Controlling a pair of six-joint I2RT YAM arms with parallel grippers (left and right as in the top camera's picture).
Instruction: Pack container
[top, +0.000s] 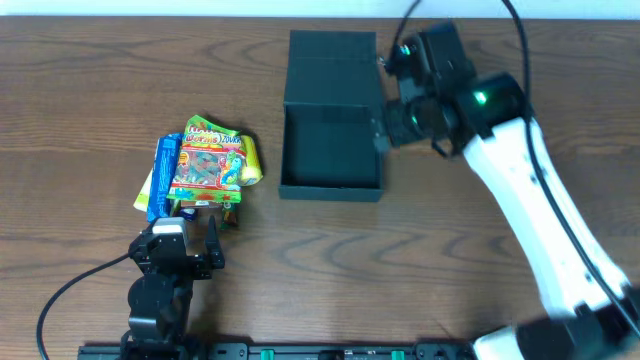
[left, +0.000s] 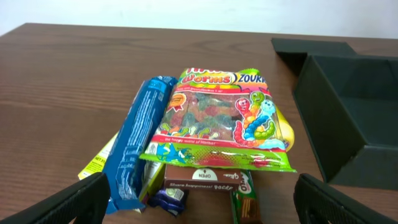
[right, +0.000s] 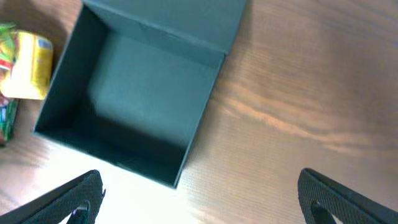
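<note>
The container (top: 330, 150) is a dark teal box standing open in the middle of the table, its lid flap (top: 332, 55) laid back on the far side. It looks empty in the right wrist view, container (right: 137, 106). My right gripper (top: 384, 125) hovers at the box's right wall, open, holding nothing; its fingertips (right: 68, 199) straddle the box's near corner and bare wood. A pile of snacks lies left of the box: a gummy worms bag (left: 221, 121) on top, a blue packet (left: 140, 140), a brown box (left: 202, 178). My left gripper (left: 205, 208) is open just in front of the pile.
A green biscuit packet (left: 244, 199) and a small purple candy (left: 169, 200) poke out at the pile's near edge. A yellow packet (right: 31, 65) lies at the pile's right edge. Bare wooden table (top: 420, 250) stretches in front of the box.
</note>
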